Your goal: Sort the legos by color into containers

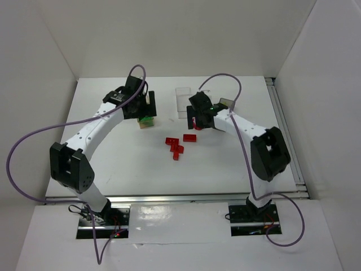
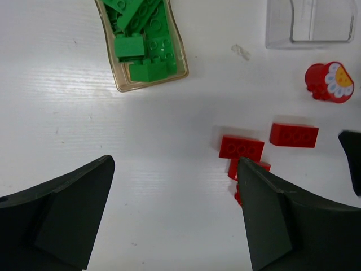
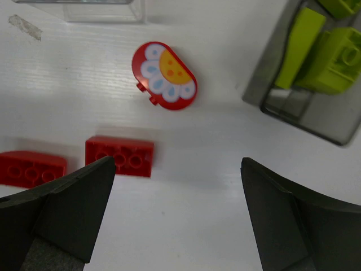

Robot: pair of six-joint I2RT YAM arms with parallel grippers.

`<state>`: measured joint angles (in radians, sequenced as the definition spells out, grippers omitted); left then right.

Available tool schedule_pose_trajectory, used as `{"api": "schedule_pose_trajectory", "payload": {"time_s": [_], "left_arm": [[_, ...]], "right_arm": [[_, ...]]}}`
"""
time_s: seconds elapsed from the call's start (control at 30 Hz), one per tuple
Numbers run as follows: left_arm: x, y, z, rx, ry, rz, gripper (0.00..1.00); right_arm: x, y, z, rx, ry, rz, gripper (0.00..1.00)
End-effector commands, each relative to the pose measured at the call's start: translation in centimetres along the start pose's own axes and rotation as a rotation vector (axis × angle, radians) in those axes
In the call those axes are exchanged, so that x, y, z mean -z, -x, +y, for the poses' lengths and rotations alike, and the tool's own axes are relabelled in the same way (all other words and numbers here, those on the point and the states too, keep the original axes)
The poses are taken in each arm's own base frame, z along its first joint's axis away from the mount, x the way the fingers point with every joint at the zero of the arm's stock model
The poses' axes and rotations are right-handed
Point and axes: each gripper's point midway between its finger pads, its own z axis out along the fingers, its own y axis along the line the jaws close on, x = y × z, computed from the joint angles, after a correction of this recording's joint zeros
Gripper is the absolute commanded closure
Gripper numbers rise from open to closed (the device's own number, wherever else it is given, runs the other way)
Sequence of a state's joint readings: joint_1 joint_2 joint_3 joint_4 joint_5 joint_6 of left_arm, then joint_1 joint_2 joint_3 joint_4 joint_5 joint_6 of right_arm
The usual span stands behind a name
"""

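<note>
Several red legos (image 1: 176, 144) lie loose at mid-table. In the left wrist view several red bricks (image 2: 241, 147) (image 2: 293, 135) and a red round piece with a flower print (image 2: 329, 82) show. A clear container (image 2: 179, 51) holds dark green legos (image 2: 141, 48). An empty clear container (image 2: 279, 34) stands at the back middle. My left gripper (image 2: 175, 162) is open and empty above bare table, next to the red bricks. My right gripper (image 3: 177, 161) is open and empty, just below the flower piece (image 3: 164, 75) and right of a red brick (image 3: 119, 156). A container (image 3: 265, 84) holds yellow-green legos (image 3: 333, 62).
In the top view the green container (image 1: 146, 120) sits under my left gripper (image 1: 148, 113). The empty container (image 1: 183, 99) stands behind the middle, and my right gripper (image 1: 197, 120) is beside it. White walls enclose the table on three sides.
</note>
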<state>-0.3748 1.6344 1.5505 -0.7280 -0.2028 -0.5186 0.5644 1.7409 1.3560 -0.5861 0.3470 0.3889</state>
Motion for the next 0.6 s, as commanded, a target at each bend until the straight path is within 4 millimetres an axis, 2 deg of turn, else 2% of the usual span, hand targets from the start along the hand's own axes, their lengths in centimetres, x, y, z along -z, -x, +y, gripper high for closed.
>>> {"api": "schedule_pose_trajectory", "payload": {"time_s": [0.0,0.03,0.07,0.1,0.2,0.33,0.43,0.5,0.57], "left_arm": [[0.3,-0.1,-1.0,-0.025,-0.05,-0.002,0.01],[0.4,-0.2,-1.3,-0.032,-0.055,-0.001,0.01],[0.4,-0.2,-1.4,-0.023,-0.056,0.0,0.01],[0.4,-0.2,-1.4,-0.023,-0.056,0.0,0.01],[0.0,-0.3,-1.2,-0.024,-0.043,0.004,0.01],[-1.1,-1.0,-1.1,-0.03,-0.027,0.038,0.02],[-1.0,-1.3,-1.4,-0.039,-0.029,0.048,0.02],[-1.0,-1.3,-1.4,-0.039,-0.029,0.048,0.02],[-1.4,-1.5,-1.2,-0.041,-0.015,0.051,0.02]], "right_arm": [[-3.5,2.1,2.2,0.081,0.042,-0.053,0.0],[-4.1,2.0,2.7,0.093,0.06,-0.04,0.0],[-4.4,3.0,2.8,0.091,0.059,-0.054,0.0],[-5.4,2.4,3.0,0.118,0.062,-0.03,0.0],[-6.7,3.2,4.2,0.121,0.099,-0.076,0.0],[-9.5,3.1,2.8,0.104,0.047,-0.05,0.0],[-10.8,2.4,1.9,0.093,0.043,-0.017,0.0],[-11.4,2.6,2.0,0.072,0.061,-0.022,0.0],[-12.2,2.1,2.1,0.067,0.079,-0.007,0.06]]}}
